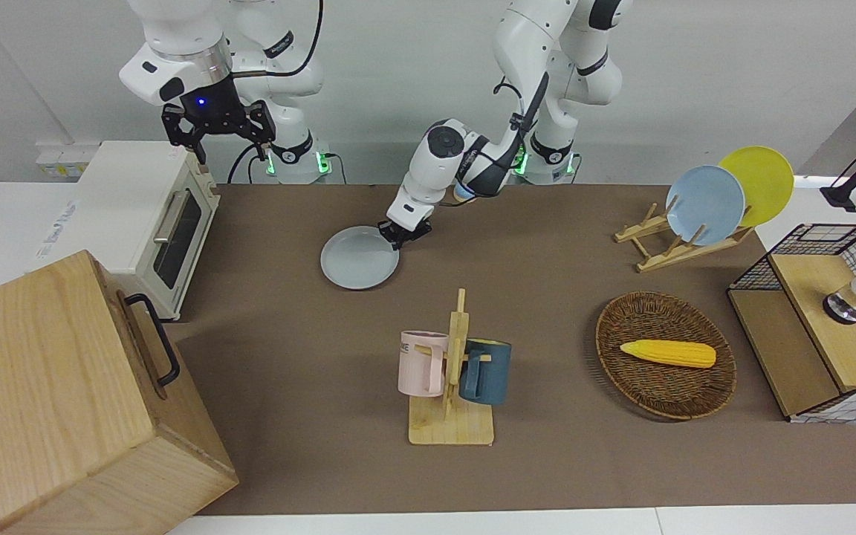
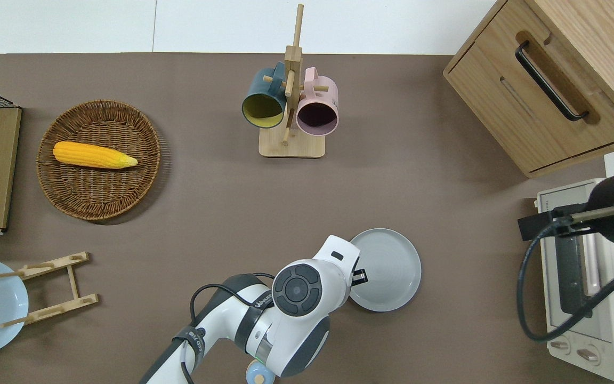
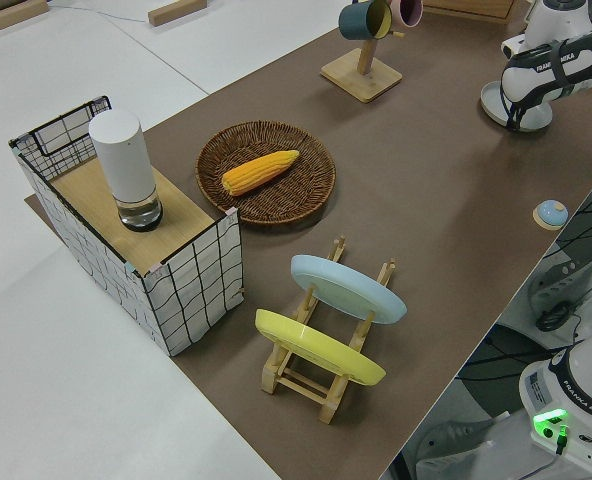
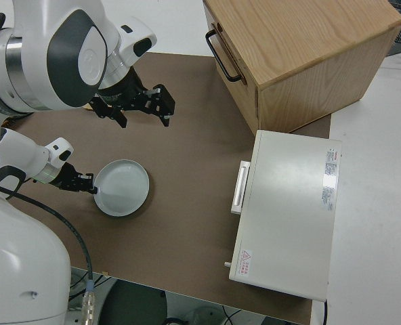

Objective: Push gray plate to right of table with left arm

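Overhead: end effector (image 2: 361, 276) against gray plate (image 2: 387, 269)

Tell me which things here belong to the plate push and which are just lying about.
In the job: gray plate, left gripper at its rim, table.

Lying about: basket with corn, mug rack, plate rack, toaster oven, wooden cabinet. Right arm is parked.

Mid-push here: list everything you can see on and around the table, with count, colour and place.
gray plate: 1, pale gray, mid-table, near robots
mug rack: 1, wooden; blue mug, pink mug
wicker basket: 1, brown, holds yellow corn
plate rack: 1, wooden; light-blue plate, yellow plate
wire crate: 1, black, white cylinder on top
toaster oven: 1, white
wooden cabinet: 1
left end effector: at plate's rim
right end effector: parked
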You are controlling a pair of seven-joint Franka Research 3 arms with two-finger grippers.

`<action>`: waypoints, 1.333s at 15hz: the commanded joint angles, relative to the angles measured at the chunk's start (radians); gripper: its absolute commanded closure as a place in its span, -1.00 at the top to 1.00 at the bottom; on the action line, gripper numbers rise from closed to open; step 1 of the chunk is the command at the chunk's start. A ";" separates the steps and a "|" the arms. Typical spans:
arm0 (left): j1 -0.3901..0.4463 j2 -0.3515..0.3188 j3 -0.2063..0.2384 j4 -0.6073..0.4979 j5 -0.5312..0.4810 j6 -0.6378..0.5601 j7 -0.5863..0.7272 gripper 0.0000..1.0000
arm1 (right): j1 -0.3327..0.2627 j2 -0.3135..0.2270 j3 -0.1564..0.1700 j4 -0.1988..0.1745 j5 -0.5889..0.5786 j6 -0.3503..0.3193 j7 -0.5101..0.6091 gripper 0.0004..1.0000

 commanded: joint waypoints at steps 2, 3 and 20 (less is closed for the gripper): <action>-0.035 0.057 0.012 0.032 0.001 0.060 -0.029 -1.00 | -0.008 -0.010 0.005 -0.004 0.001 -0.012 -0.008 0.99; -0.036 0.061 0.012 0.036 0.001 0.060 -0.029 -0.78 | -0.008 -0.010 0.005 -0.004 0.001 -0.012 -0.008 0.99; 0.249 -0.132 0.022 0.039 0.185 -0.340 0.426 1.00 | -0.008 -0.010 0.005 -0.004 0.001 -0.012 -0.008 0.99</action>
